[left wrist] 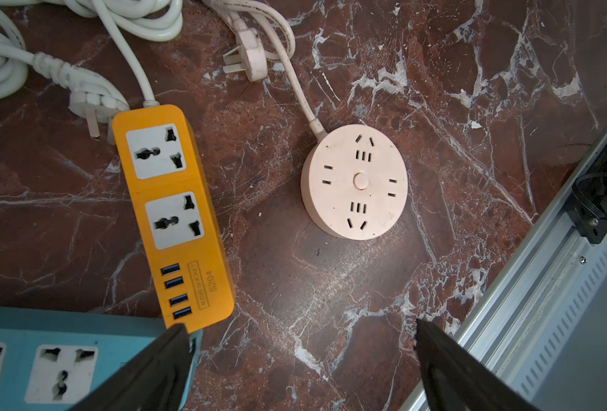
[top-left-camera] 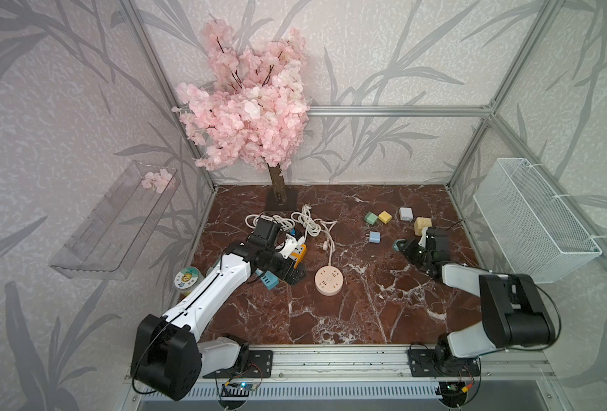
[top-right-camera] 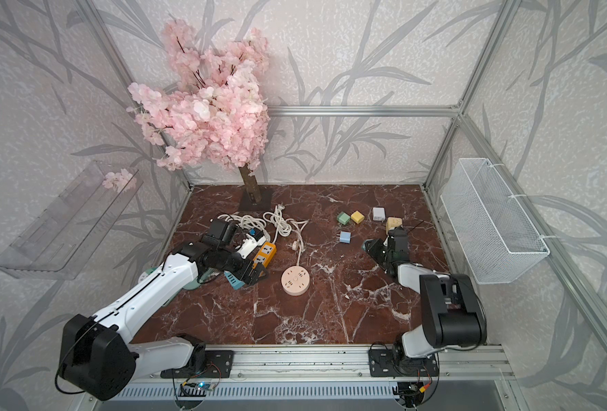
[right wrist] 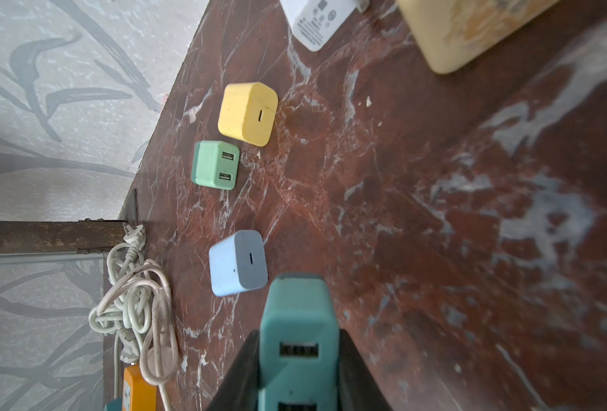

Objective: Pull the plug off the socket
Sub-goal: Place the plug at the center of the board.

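I have the teal plug (right wrist: 296, 302) clamped between the two fingers of the right gripper (right wrist: 299, 334). Its body sticks out past the tips and its USB ports face my wrist camera. It is out of every socket, low over the marble table (top-left-camera: 348, 306) on the right side; I cannot tell whether it touches the surface. Just beside it lies a blue charger (right wrist: 236, 263), with a green charger (right wrist: 215, 165) and a yellow charger (right wrist: 247, 114) beyond.

The teal power strip (left wrist: 46, 327) lies well apart on the left, its corner just beside the end of the orange power strip (left wrist: 174, 213). My left gripper (left wrist: 300, 325) stands wide open there, holding nothing, one finger over the teal strip's corner.

On the left wall a clear tray (top-left-camera: 110, 227) holds a sprig of pink blossom (top-left-camera: 156, 179). A white wire basket (top-left-camera: 537, 220) hangs on the right wall.
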### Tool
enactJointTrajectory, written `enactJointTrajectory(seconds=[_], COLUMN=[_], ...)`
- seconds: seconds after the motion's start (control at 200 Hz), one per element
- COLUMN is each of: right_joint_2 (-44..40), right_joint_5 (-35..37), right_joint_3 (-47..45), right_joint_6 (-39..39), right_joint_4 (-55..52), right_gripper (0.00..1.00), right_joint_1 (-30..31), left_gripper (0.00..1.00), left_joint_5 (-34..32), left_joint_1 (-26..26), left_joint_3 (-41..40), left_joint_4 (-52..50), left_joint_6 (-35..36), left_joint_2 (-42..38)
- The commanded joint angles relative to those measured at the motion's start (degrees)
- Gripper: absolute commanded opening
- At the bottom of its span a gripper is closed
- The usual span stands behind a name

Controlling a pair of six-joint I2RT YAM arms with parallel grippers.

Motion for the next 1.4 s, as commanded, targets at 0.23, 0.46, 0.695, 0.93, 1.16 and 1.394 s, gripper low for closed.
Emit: enactJointTrajectory(seconds=[0.23,0.46,0.695,0.93,1.16,1.394], right_joint_2=[12.76,15.16,13.68,-0.30,-17.16,-30.43], right_joint_5=[1.03,3.05,2.12,4.57,7.38,19.98], right_joint_3=[8.61,13.69,11.25,4.17,5.45,7.02], right_joint_6=[4.68,-0.11,-0.72,-2.98,-17.10,-30.42], right_joint_4=[12.30,5.12,5.33,-0.05,-20.77,-36.94], right_gripper=[0.04,0.35,0.99,0.99,0.99,0.99], right_joint_1=[-0.25,-0.13,-0.18,-0.02,5.97,19.88], left_gripper=[1.00,1.00,1.00,1.00,1.00,1.00], left_joint_5=[-0.25,-2.10,-3.63,-5.39,-12.31,-14.57], left_joint_1=[-0.16,-0.16,-0.14,-0.14,0.48,7.28], left_joint_3=[-0.71,-0.54,-0.54,-0.19,1.14,-0.19], left_joint_4=[1.39,2.22,3.09,3.40,3.41,6.56], left_joint_6=[0.07,-0.80,-1.50,-2.05,-3.23,-5.67], left_joint_2=[-0.60,-0.83,-1.02,-1.56,-1.51,-1.06])
